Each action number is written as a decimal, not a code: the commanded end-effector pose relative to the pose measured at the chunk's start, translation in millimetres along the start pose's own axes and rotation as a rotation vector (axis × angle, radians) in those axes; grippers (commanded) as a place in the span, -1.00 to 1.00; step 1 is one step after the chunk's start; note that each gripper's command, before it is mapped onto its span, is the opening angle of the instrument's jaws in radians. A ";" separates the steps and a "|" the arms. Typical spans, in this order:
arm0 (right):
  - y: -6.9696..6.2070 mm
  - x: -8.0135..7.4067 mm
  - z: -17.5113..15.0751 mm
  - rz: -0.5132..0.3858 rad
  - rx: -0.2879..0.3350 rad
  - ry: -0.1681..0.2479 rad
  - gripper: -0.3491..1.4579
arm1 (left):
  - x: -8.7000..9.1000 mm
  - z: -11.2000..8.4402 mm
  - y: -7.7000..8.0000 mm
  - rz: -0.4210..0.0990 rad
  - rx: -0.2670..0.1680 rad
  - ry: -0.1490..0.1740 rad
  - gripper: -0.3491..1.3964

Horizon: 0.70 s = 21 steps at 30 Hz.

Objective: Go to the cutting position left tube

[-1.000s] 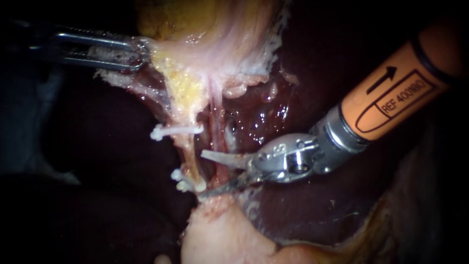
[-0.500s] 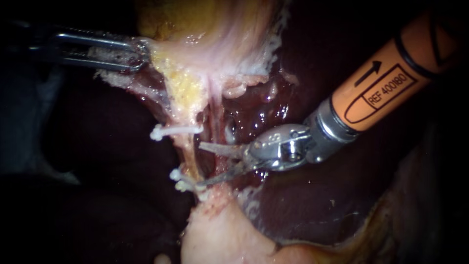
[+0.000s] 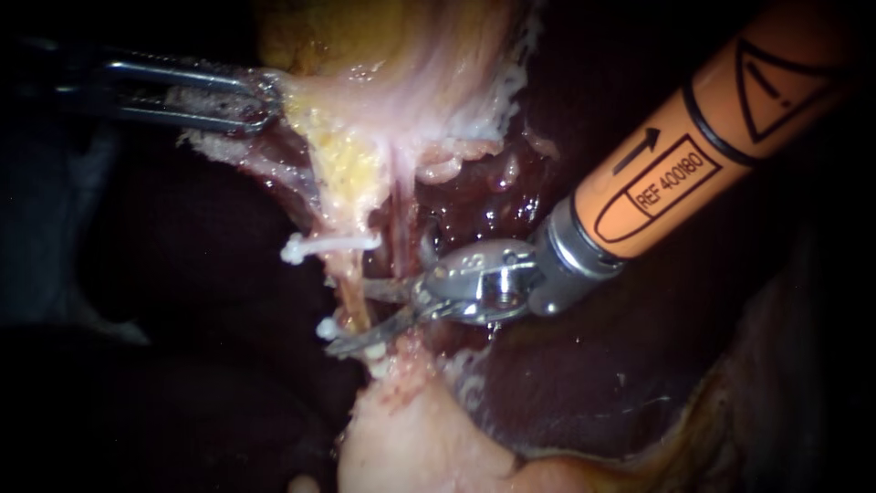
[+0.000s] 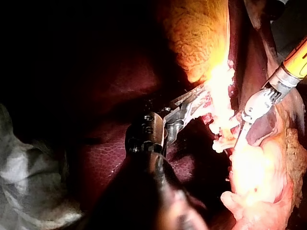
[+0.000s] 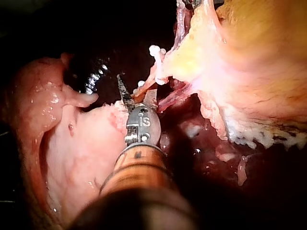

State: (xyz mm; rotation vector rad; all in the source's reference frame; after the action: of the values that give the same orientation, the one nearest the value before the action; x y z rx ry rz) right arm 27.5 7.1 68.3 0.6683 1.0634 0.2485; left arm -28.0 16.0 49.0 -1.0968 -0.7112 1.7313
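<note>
both open right instrument [image 3: 349,318] jaws show endoscopically and in the right wrist view.

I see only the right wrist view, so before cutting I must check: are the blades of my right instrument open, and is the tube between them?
Observer: Yes. In the endoscope view the blades of the right instrument stand open, and the left tube seems to run between them.
Operator: Where are the clips from both blades?
Observer: One clip sits above the upper blade; the lower clips lie right against the lower blade.
Operator: Is my left instrument holding something?
Observer: Yes, the left instrument has its jaws shut on pale tissue above the tube.
</note>
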 end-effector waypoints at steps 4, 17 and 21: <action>0.4 0.4 0.7 0.006 -0.006 0.016 0.91 | 0.0 0.2 0.0 0.000 0.001 0.000 -1.00; 1.1 1.7 3.1 0.037 -0.001 0.043 0.91 | 0.0 0.4 -0.2 0.000 0.004 0.002 -1.00; 0.2 2.3 3.2 0.047 0.030 0.066 0.91 | 0.0 0.4 -0.2 0.000 0.004 0.002 -1.00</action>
State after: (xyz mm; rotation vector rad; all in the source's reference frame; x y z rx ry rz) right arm 31.6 6.9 67.5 0.7275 1.1278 0.2987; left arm -28.3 16.1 49.3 -1.0957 -0.7064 1.7307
